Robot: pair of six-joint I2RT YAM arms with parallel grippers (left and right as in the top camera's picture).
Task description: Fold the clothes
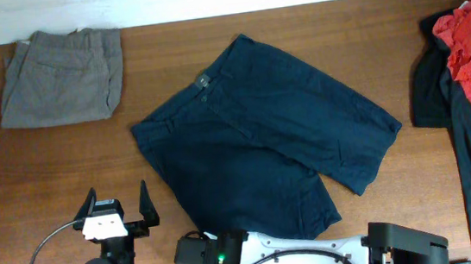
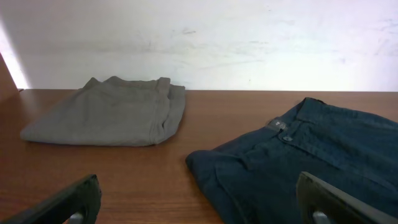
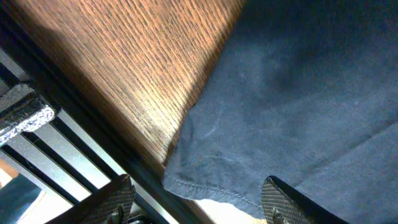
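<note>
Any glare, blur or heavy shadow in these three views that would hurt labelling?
Overhead: even light, slightly soft, navy trousers readable. Left wrist: white wall bright, washed out at the left edge; grey trousers sharp. Right wrist: bright streak on the table, dark corner top left, fingertips blurred.

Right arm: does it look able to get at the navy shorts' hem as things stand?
Probably yes. The right gripper is right at the navy shorts, fingers apart either side of the hem near the table edge, with nothing in between.
</note>
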